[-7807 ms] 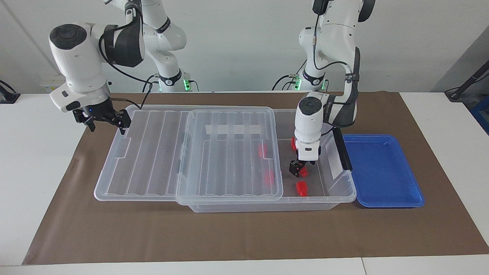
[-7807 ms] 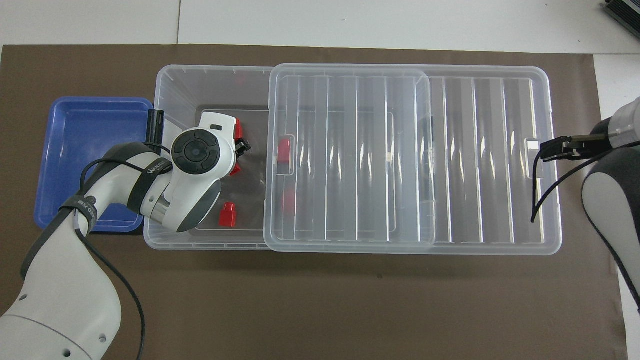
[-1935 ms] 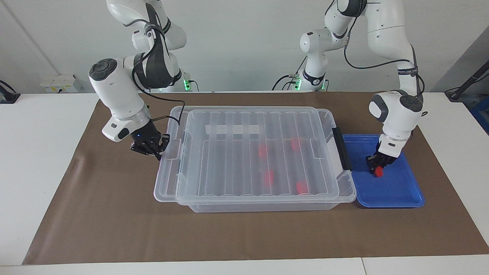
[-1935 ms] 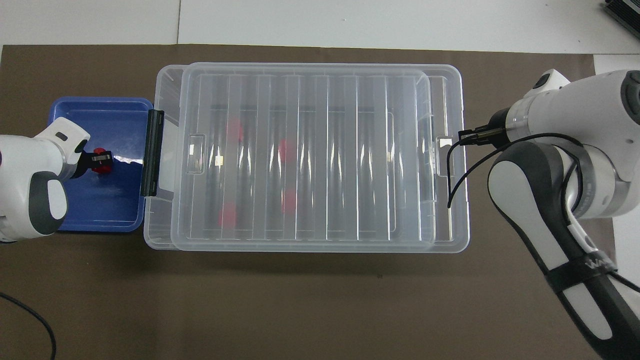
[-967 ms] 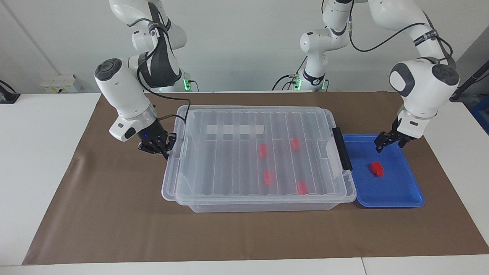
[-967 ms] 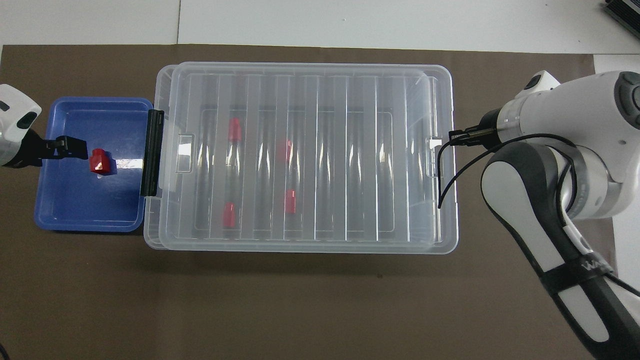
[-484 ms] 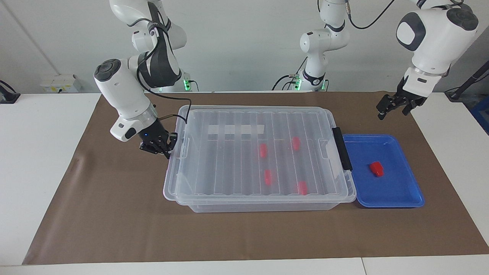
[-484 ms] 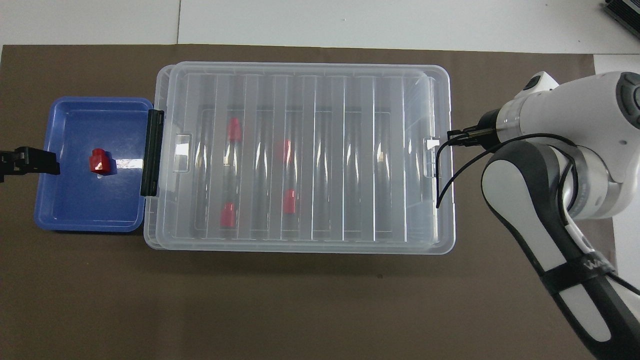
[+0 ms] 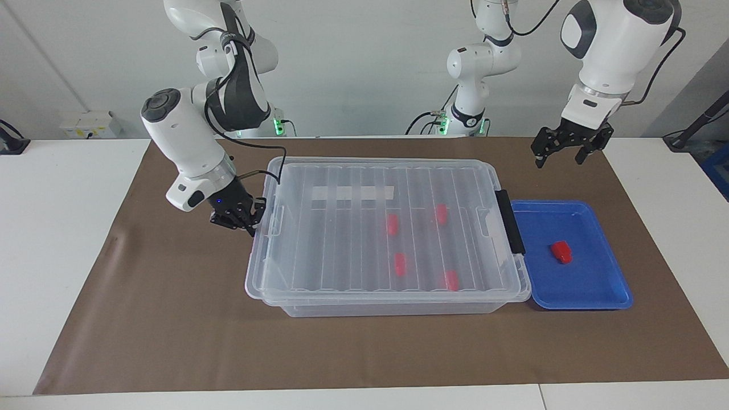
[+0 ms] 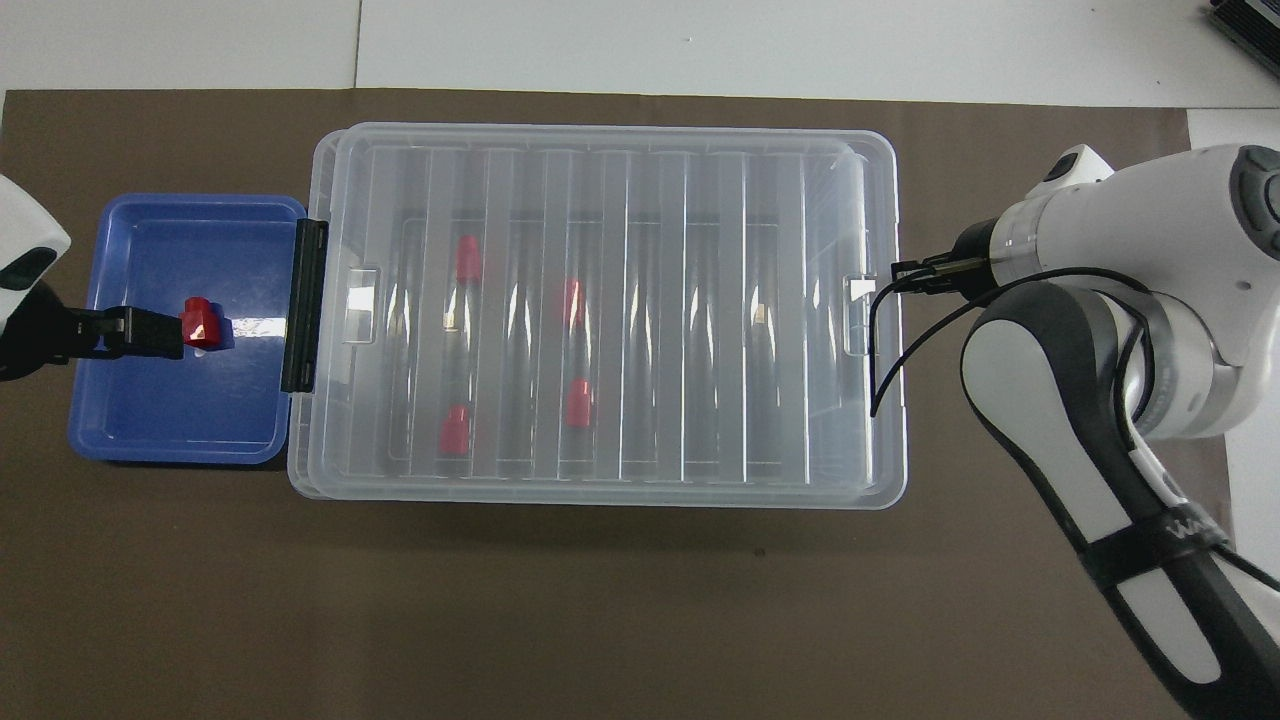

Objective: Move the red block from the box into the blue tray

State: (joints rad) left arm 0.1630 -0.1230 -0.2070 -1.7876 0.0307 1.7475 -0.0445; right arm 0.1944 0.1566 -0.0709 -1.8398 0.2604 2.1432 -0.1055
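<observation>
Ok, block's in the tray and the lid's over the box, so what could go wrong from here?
1. The right gripper is shut on the lid at its end; pulling away without opening could drag the lid or the box.
2. The black clip handle sits right beside the blue tray; a shove on the lid that way may jolt the tray and the red block.
The left gripper, open and raised over the tray, poses little risk.
</observation>
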